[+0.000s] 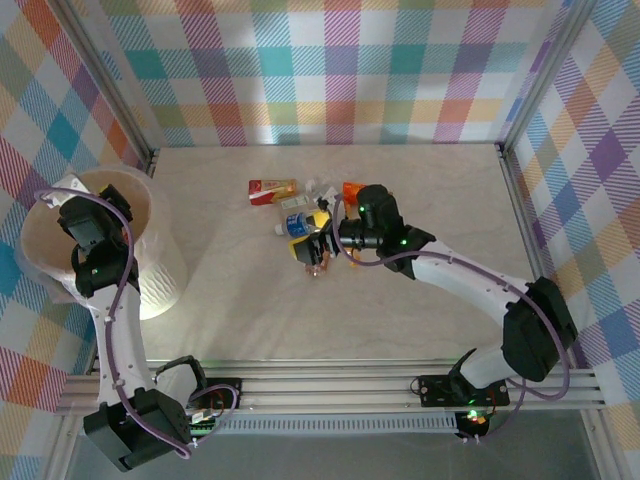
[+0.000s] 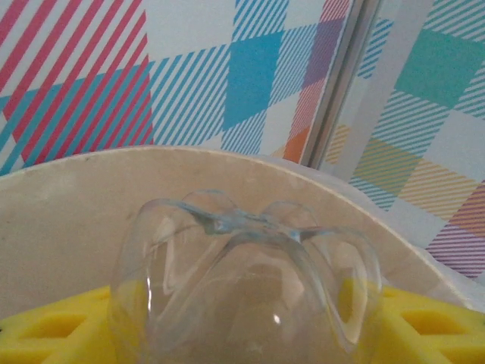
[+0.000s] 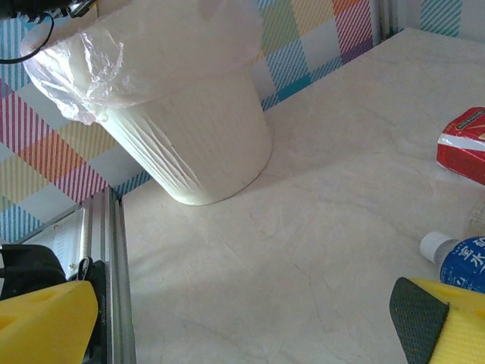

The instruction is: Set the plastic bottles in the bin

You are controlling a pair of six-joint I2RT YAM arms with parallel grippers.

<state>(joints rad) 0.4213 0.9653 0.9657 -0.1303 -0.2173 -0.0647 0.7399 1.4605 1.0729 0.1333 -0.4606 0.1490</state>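
My left gripper (image 2: 246, 322) is shut on a clear plastic bottle (image 2: 242, 258); its lobed base faces the camera between the yellow fingers (image 2: 53, 330). The bottle hangs over the bin (image 2: 68, 205), whose peach inner wall lies behind it. In the top view the left gripper (image 1: 78, 218) sits above the bin (image 1: 150, 270) at the table's left. My right gripper (image 1: 315, 248) stands open and high by the bottle pile. A blue-labelled bottle (image 3: 464, 262) lies just beyond its right finger (image 3: 447, 322). A red carton (image 1: 270, 190) and an orange bottle (image 1: 352, 190) lie in the pile.
The pile lies mid-table, slightly toward the back. In the right wrist view the bin's white ribbed wall (image 3: 197, 129) and its clear liner (image 3: 91, 68) stand across bare tabletop. A metal frame rail (image 3: 114, 288) runs along the table's edge. Plaid walls close in three sides.
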